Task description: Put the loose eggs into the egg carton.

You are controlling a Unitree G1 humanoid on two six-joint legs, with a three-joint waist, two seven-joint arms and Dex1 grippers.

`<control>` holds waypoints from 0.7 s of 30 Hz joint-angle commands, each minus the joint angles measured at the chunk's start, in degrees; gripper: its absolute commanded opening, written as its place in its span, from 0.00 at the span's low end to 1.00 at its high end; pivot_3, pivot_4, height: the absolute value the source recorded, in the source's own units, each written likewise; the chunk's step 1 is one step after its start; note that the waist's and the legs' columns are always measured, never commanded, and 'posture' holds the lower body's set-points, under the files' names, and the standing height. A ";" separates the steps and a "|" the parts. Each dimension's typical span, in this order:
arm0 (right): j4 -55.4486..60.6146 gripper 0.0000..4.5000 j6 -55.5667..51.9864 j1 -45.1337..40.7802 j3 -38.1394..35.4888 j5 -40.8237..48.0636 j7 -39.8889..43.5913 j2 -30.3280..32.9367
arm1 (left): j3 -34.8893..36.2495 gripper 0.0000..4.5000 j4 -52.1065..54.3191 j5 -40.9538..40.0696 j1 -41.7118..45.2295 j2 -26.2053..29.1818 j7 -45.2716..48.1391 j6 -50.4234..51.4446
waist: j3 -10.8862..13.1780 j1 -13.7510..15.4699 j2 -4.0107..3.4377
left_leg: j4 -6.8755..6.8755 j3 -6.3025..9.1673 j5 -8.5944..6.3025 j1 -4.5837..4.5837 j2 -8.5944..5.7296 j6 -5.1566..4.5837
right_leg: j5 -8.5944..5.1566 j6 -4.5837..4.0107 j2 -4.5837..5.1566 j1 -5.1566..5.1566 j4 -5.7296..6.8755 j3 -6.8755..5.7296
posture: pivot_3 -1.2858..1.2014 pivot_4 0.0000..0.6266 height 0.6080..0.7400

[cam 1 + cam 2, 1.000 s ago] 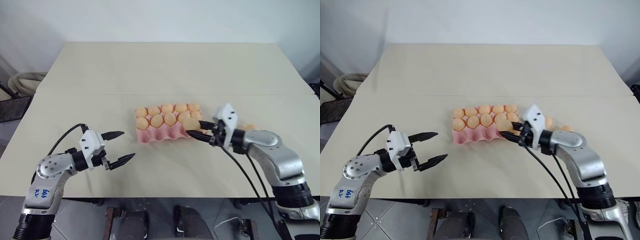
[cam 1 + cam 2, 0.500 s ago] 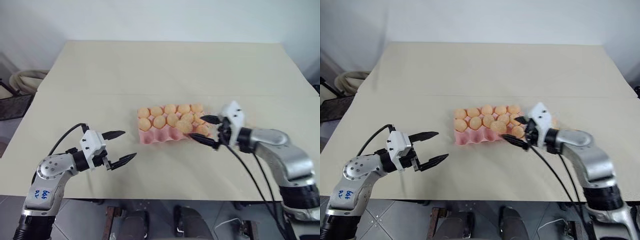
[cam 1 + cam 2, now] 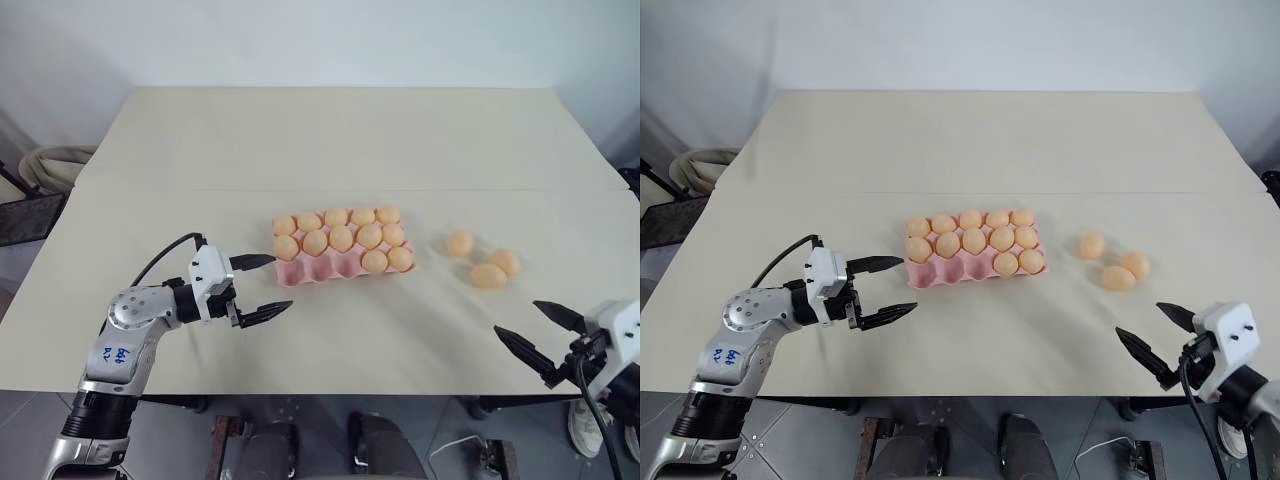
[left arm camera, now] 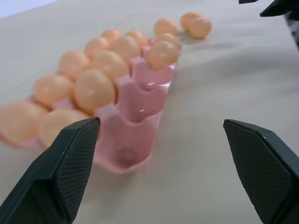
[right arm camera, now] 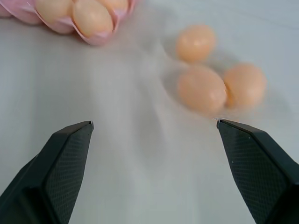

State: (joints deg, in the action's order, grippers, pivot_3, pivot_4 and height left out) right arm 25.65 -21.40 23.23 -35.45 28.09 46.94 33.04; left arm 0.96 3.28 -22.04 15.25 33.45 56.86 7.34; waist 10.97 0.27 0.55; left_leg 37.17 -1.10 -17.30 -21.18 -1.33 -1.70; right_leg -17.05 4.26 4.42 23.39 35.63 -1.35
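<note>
Pink egg carton (image 3: 330,268) at table (image 3: 300,140) centre, twelve cups filled, three near-row cups at 9 o'clock bare. Three loose eggs (image 3: 487,275) at 3 o'clock of carton, two touching. Left gripper (image 3: 262,287) wide, empty, at 8 o'clock — unobstructed. Right gripper (image 3: 540,335) wide, empty, at 5 o'clock of eggs; arm cut off by frame edge.

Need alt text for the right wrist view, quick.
Three loose eggs lie on the table ahead of the open right gripper, two touching and one just apart. A corner of the pink carton, with eggs in its cups, sits beyond.
</note>
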 commanded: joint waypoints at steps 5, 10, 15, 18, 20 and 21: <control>1.22 0.99 1.12 -2.74 2.32 -1.01 -3.34 1.48 | 0.20 1.00 -0.17 -0.85 1.25 -0.37 1.28 -0.48 | 0.00 -0.44 0.00 | 0.01 -0.10 0.02 0.02 0.00 -0.01 | 0.03 0.03 0.00 0.04 0.01 0.15 | 0.52 0.24 1.00; -6.12 0.99 -1.28 -11.91 8.61 -4.42 -3.42 7.07 | 1.02 1.00 2.43 -2.04 -0.26 -0.02 1.06 1.23 | 0.00 -0.31 0.00 | -0.01 -0.14 0.02 -0.04 0.00 0.00 | 0.04 0.03 0.02 0.14 -0.02 0.19 | 0.52 0.24 1.00; -15.96 0.99 -0.75 -20.60 13.99 -6.47 -0.11 11.62 | 2.03 1.00 4.77 -1.49 -2.42 0.41 -0.23 1.07 | 0.00 -0.21 0.00 | -0.07 -0.15 -0.01 -0.07 0.00 0.00 | 0.03 0.03 0.01 0.16 -0.10 0.17 | 0.52 0.24 1.00; -22.69 0.99 1.57 -25.67 16.72 -7.96 2.20 13.15 | 2.52 1.00 6.37 -1.60 -3.92 0.59 -1.06 1.37 | 0.00 -0.27 0.00 | -0.06 -0.15 -0.03 -0.09 0.00 -0.01 | 0.03 0.04 0.01 0.17 -0.11 0.15 | 0.52 0.24 1.00; -26.26 0.99 3.14 -28.41 18.18 -8.84 3.67 13.82 | 2.82 1.00 7.30 -1.77 -4.82 0.68 -1.58 1.57 | 0.00 -0.29 0.00 | -0.04 -0.16 -0.03 -0.09 0.00 -0.02 | 0.04 0.04 0.01 0.16 -0.10 0.15 | 0.52 0.24 1.00; -27.44 0.99 3.41 -29.41 18.72 -8.95 4.38 14.04 | 2.97 1.00 7.74 -1.87 -5.24 0.74 -1.85 1.69 | 0.00 -0.30 0.00 | -0.04 -0.18 -0.03 -0.09 -0.01 -0.02 | 0.04 0.04 0.01 0.17 -0.10 0.16 | 0.52 0.24 1.00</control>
State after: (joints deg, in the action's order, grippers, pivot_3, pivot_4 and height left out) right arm -0.72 -19.77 -5.11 -16.75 19.53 49.85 45.62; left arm 2.43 8.57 -23.04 10.47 33.79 55.53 8.95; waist 10.97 -0.03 0.55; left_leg 37.13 -1.28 -17.33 -21.26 -1.33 -1.72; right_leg -17.01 4.30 4.43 23.56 35.54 -1.18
